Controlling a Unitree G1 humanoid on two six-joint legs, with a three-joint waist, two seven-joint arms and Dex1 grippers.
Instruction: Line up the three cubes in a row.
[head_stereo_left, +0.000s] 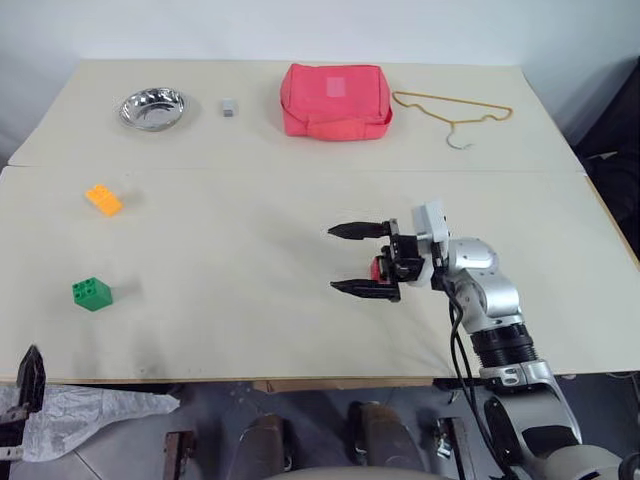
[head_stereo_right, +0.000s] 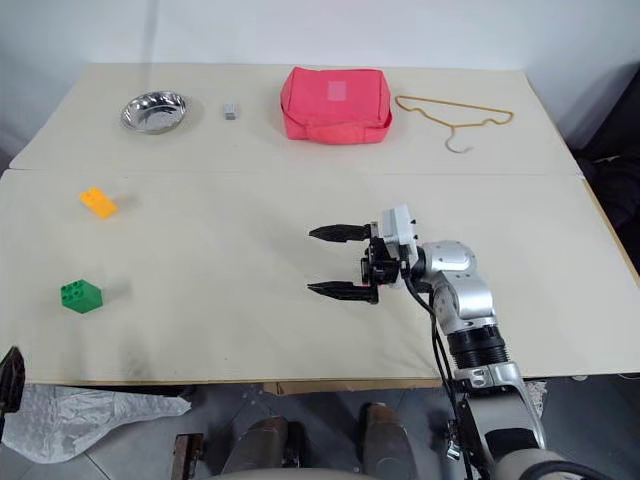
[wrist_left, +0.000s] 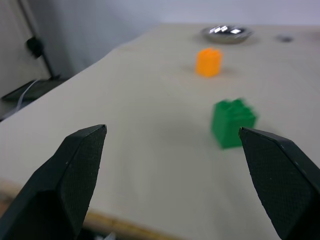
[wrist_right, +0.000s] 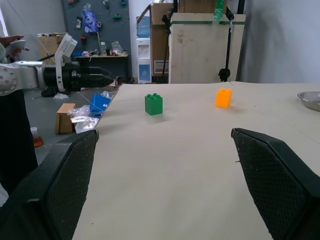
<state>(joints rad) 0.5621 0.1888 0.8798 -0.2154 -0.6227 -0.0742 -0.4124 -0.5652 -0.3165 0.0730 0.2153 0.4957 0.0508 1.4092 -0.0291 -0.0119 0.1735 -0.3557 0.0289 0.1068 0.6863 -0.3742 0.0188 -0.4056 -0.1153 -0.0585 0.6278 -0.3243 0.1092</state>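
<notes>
An orange-yellow cube lies on the beige table at the left. Nearer the front edge on that side sits a green cube. My right gripper hovers over the table's middle, pointing left with its jaws wide open. A bit of the red cube shows at the roots of its fingers, mostly hidden; whether it rests on the table I cannot tell. My left gripper is open off the table's front left corner, and the green cube lies beyond its fingers.
Along the far edge stand a steel bowl, a tiny grey block, a pink-red bag and a yellow wire hanger. Crumpled plastic lies on the floor below the front left corner.
</notes>
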